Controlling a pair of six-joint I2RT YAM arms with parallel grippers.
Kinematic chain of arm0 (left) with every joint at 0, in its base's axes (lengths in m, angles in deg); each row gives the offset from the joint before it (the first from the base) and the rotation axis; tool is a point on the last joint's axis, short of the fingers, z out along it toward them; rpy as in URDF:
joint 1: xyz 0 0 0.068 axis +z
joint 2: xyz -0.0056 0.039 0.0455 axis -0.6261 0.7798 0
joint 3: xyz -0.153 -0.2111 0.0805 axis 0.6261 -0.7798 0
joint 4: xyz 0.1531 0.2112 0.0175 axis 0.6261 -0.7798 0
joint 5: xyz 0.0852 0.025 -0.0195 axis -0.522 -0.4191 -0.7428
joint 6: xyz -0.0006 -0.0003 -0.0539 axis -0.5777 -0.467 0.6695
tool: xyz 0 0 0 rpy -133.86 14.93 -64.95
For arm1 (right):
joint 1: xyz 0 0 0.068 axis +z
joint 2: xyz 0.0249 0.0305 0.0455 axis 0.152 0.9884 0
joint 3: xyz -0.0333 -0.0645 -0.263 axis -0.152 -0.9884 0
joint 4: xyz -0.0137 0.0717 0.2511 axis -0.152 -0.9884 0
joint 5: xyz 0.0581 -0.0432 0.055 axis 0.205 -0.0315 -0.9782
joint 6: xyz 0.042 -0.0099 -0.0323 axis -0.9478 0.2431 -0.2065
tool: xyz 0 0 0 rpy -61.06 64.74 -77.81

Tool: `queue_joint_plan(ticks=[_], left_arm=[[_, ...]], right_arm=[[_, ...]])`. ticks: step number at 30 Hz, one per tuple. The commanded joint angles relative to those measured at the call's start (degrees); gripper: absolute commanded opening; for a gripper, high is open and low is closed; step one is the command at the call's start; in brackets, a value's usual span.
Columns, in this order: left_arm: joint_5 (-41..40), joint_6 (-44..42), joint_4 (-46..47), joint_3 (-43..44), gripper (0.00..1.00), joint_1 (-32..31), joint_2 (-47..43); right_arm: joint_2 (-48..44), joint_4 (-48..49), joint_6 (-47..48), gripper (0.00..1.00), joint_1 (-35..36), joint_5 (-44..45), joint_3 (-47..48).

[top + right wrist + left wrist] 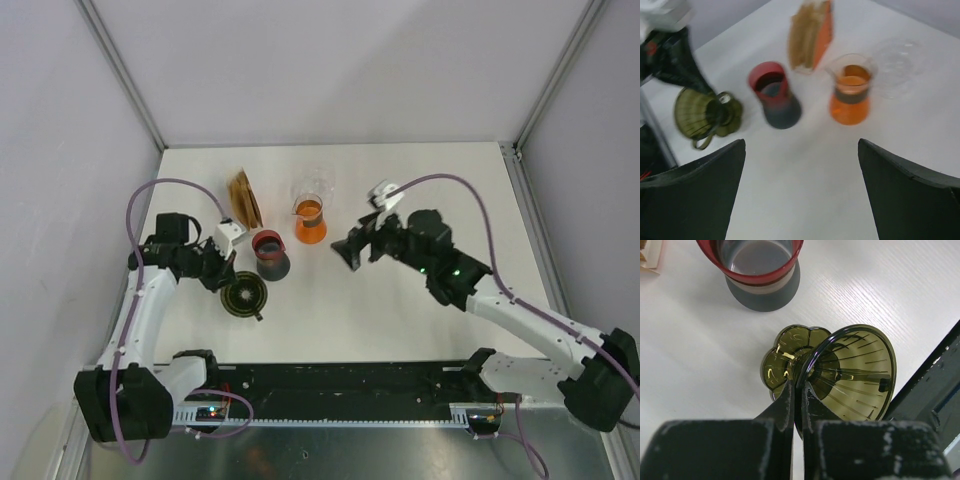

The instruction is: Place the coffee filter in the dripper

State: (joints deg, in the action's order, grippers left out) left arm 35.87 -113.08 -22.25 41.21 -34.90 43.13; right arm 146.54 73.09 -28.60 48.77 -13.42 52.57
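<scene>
The olive-green transparent dripper (244,296) is held above the white table, its cone mouth facing up. My left gripper (799,385) is shut on the dripper's (850,372) rim, one finger inside the cone and one outside. The dripper also shows in the right wrist view (702,114). The brown paper coffee filters (244,199) stand in a stack at the back left, also in the right wrist view (810,32). My right gripper (353,252) is open and empty, above the table to the right of the mug.
A red-rimmed dark mug (270,253) stands just behind the dripper, also in the left wrist view (757,267). An orange glass carafe (311,220) stands behind it, with a clear lid (895,62) beside it. The black base rail (340,385) runs along the near edge.
</scene>
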Motion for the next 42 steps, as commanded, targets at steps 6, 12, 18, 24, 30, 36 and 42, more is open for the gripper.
queue_joint_plan(ticks=[6, 12, 18, 24, 30, 36, 42], left_arm=[[-0.5, 7.6, -6.4, 8.3, 0.00, -0.1, -3.6], [2.7, 17.8, -6.9, 17.3, 0.00, 0.6, -4.0], [2.2, 36.9, 0.3, 22.4, 0.00, 0.6, -4.2], [-4.3, 46.5, 5.3, 22.8, 0.00, 0.6, -4.2], [-3.7, 51.7, 7.5, 23.2, 0.00, 0.6, -4.1], [-3.6, 53.0, 8.1, 23.2, 0.00, 0.6, -3.8], [-3.6, 53.5, 8.9, 23.1, 0.00, 0.6, -3.5]], right_arm=[[8.5, 7.5, 3.0, 0.96, 19.0, 3.0, 5.4], [16.4, 7.3, -6.9, 0.82, 21.0, 4.2, 12.3], [22.1, 7.3, -12.4, 0.76, 20.7, 6.3, 20.1], [23.4, 11.5, -16.9, 0.67, 18.0, 9.5, 22.7], [29.3, 9.3, -16.3, 0.63, 17.0, 13.4, 27.9], [33.7, 5.0, -14.6, 0.61, 16.8, 13.0, 33.0], [39.1, -1.8, -13.7, 0.39, 16.9, 10.0, 40.7]])
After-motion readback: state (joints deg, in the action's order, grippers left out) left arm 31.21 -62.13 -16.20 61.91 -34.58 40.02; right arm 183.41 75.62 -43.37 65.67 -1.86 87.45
